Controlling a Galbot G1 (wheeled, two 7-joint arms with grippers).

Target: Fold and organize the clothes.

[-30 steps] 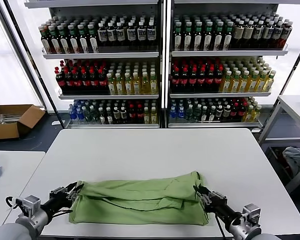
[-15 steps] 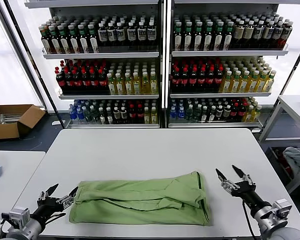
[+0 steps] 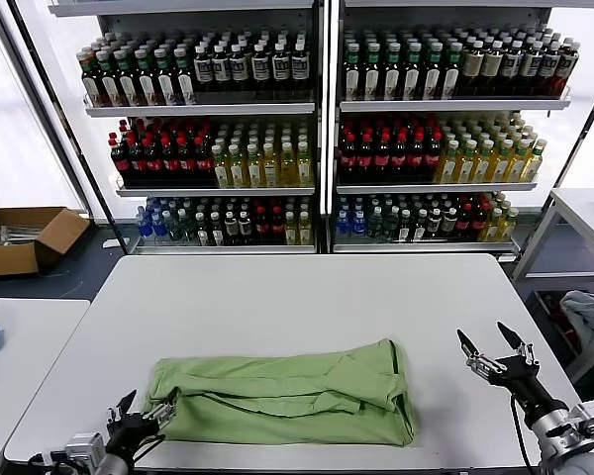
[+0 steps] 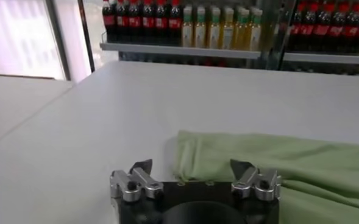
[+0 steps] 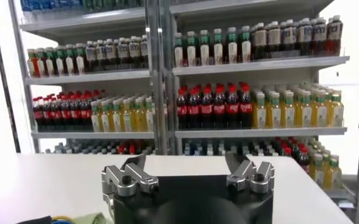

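polo shirt (image 3: 282,392) lies folded in a long band along your table's (image 3: 307,297) near edge. left gripper (image 3: 142,417) sits spread beside its left end, holding nothing. right gripper (image 3: 496,348) hangs spread, well right of it. bare tabletop lies beyond.

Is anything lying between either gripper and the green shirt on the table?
Nothing visible does. The left gripper, jaws open, sits right at the near left corner of the light green polo shirt. The right gripper, jaws open, hangs off the shirt's right end, with only bare white table between them.
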